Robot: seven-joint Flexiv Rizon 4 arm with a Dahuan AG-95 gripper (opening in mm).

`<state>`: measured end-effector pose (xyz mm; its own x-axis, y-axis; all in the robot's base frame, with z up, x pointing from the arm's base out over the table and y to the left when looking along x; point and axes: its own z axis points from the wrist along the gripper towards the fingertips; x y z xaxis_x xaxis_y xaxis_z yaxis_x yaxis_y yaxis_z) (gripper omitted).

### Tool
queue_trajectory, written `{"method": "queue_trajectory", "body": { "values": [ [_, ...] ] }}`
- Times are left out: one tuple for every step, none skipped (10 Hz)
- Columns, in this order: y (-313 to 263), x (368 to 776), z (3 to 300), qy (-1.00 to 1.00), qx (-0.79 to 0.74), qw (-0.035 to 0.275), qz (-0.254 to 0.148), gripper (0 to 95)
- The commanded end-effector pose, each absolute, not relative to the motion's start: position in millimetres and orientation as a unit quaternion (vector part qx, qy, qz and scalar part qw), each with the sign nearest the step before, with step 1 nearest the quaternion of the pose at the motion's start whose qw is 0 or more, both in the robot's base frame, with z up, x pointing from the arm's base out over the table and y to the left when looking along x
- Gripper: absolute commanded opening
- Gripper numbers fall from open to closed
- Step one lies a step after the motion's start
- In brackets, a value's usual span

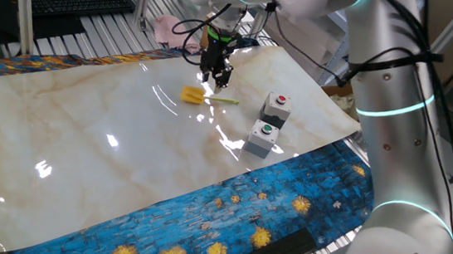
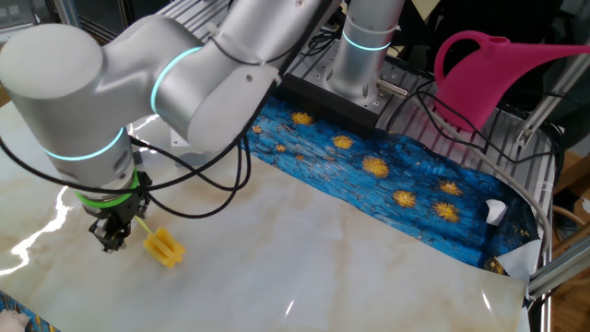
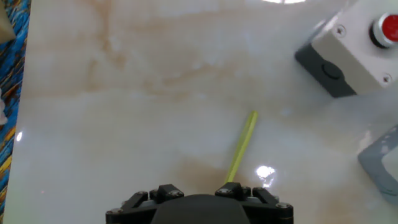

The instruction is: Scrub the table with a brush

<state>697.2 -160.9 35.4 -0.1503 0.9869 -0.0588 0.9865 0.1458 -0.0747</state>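
Note:
The brush lies flat on the cream marble table [image 1: 83,146]. Its yellow head [image 1: 192,95] points left and its thin yellow-green handle [image 1: 227,102] points right. My gripper [image 1: 218,79] hovers just above and behind the brush, near where head and handle meet, with its dark fingers a little apart and nothing between them. In the other fixed view the gripper [image 2: 112,240] is right beside the brush head [image 2: 165,247]. In the hand view only the handle [image 3: 242,146] shows, running under the gripper body; the fingertips and the head are hidden.
Two grey button boxes stand right of the brush: one with a red button [image 1: 276,108] and one with a green button [image 1: 262,138]. The blue cloth with yellow swirls [image 1: 285,208] lies under the marble top. A pink watering can [image 2: 498,74] stands at the back.

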Motion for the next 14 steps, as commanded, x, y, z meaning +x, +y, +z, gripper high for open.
{"method": "queue_trajectory", "body": {
  "values": [
    [-161,697,34,-0.754,-0.655,0.002,0.046,57.0],
    [-161,697,33,-0.752,-0.657,0.006,0.042,57.0],
    [-161,697,32,-0.751,-0.659,0.008,0.041,57.0],
    [-161,697,31,-0.752,-0.658,0.008,0.041,57.0],
    [-162,698,29,-0.753,-0.656,0.008,0.042,57.0],
    [-162,698,27,-0.754,-0.656,0.007,0.042,57.0],
    [-162,698,25,-0.754,-0.655,0.007,0.041,57.0],
    [-163,699,22,-0.755,-0.654,0.006,0.041,57.0],
    [-163,699,20,-0.755,-0.654,0.005,0.041,57.0],
    [-163,699,19,-0.756,-0.653,0.004,0.040,57.0],
    [-163,699,18,-0.756,-0.653,0.004,0.040,57.0],
    [-163,699,18,-0.757,-0.652,0.003,0.040,57.0],
    [-163,699,18,-0.760,-0.649,0.003,0.039,38.0],
    [-163,699,18,-0.763,-0.645,0.002,0.040,19.0]
  ]
}}
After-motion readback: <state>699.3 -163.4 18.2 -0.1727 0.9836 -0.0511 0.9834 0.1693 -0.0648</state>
